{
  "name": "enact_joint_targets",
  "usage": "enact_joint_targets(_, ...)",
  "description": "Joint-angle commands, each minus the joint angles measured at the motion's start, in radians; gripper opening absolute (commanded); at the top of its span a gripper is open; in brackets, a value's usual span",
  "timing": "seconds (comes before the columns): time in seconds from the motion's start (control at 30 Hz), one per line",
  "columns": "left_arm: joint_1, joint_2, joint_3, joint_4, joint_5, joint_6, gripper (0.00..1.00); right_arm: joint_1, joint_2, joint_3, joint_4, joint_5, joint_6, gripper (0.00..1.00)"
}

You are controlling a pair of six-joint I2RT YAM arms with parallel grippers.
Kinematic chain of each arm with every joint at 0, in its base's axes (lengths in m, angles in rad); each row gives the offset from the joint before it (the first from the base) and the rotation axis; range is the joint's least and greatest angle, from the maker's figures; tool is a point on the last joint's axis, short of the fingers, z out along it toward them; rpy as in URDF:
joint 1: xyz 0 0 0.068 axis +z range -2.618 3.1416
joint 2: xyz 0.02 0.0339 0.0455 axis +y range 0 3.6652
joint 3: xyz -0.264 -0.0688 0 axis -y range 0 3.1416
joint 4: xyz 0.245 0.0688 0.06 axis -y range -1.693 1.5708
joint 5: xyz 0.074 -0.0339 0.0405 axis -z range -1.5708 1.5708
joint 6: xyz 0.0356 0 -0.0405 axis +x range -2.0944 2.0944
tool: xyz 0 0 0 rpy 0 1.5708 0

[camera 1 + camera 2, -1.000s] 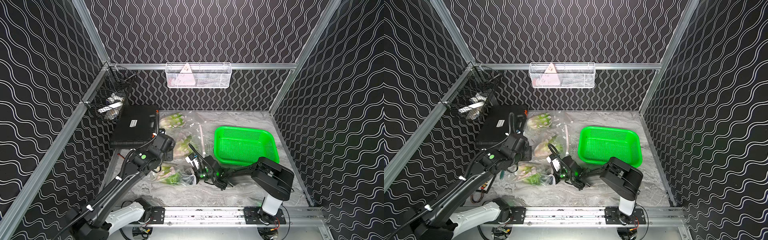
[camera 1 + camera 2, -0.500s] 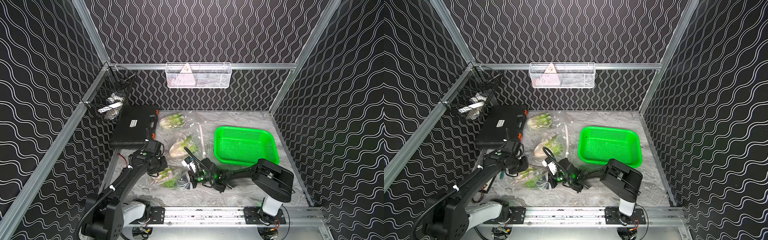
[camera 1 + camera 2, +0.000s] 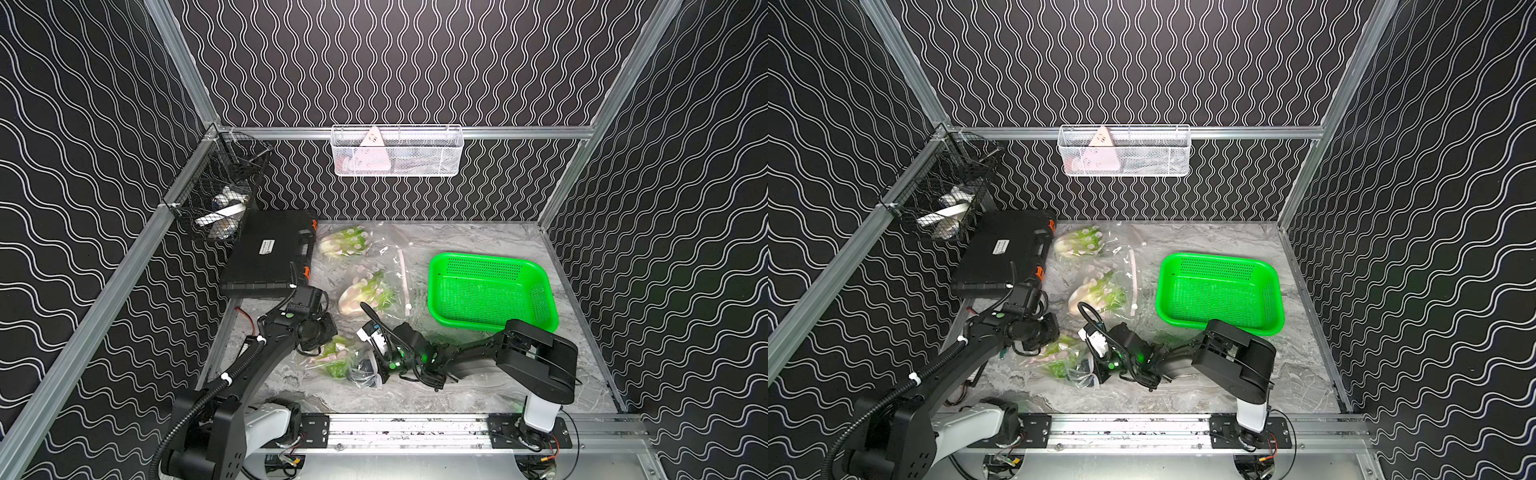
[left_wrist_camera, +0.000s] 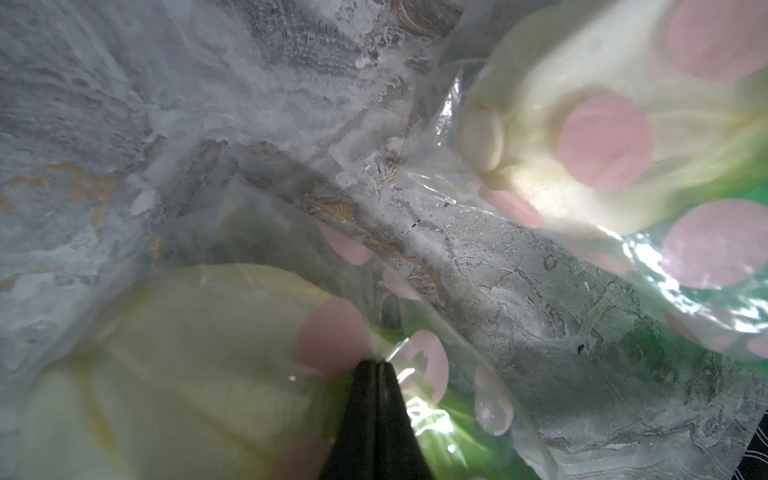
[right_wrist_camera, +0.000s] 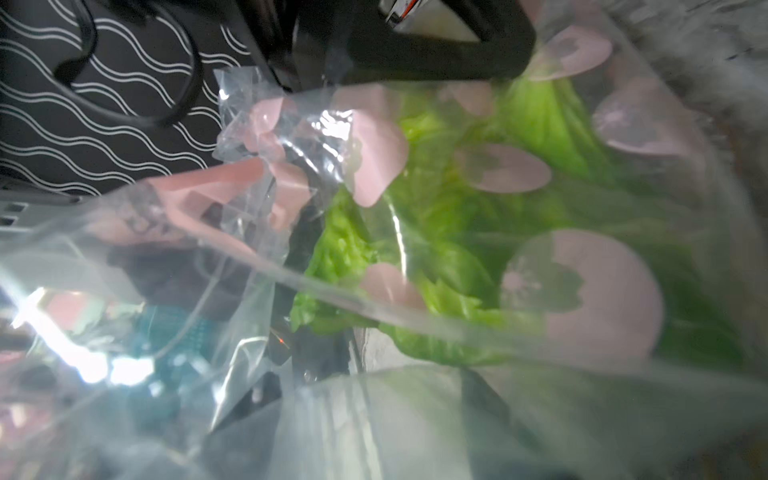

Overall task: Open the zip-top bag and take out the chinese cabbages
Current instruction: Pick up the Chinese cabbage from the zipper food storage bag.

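Clear plastic zip-top bag with pink dots [image 5: 582,299] is pinched by the fully closed left claw [image 4: 376,366], a whitish-green chinese cabbage [image 4: 187,357] just beneath it. The right claw [image 3: 375,369] sits at the bag's mouth, partly open. Opening looks underway; next, spread that mouth.

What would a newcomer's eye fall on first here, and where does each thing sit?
The bright green basket on the right of the table jumps out first. At the front, the black left arm and right arm meet over a clear pink-dotted zip-top bag holding a cabbage; the left gripper pinches its film. Behind, another bagged cabbage lies mid-table and a third beside a black case.
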Motion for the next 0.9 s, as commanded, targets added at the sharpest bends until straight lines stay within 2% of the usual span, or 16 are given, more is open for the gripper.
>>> enact_joint_targets(0.0, 0.002, 0.002, -0.019, -0.017, 0.002, -0.037, 0.0, 0.008, -0.003, 0.007, 0.023, 0.069, 0.038, 0.75)
enact_joint_targets(0.13, 0.001, -0.017, -0.026, -0.015, -0.008, -0.043, 0.0, 0.022, -0.018, 0.006, 0.023, 0.127, 0.054, 0.76)
enact_joint_targets(0.4, 0.001, -0.028, -0.027, -0.016, -0.025, -0.045, 0.0, 0.021, 0.031, 0.053, 0.115, -0.037, 0.151, 0.75)
enact_joint_targets(0.63, 0.002, -0.034, -0.029, -0.016, -0.029, -0.045, 0.0, 0.02, 0.054, 0.101, 0.081, -0.109, 0.188, 0.75)
enact_joint_targets(0.73, 0.001, -0.042, -0.032, -0.016, -0.029, -0.046, 0.0, 0.02, 0.024, 0.105, 0.005, -0.072, 0.169, 0.76)
enact_joint_targets(0.87, 0.001, -0.042, -0.032, -0.013, -0.03, -0.047, 0.0, 0.031, -0.092, 0.122, -0.276, 0.145, -0.012, 0.76)
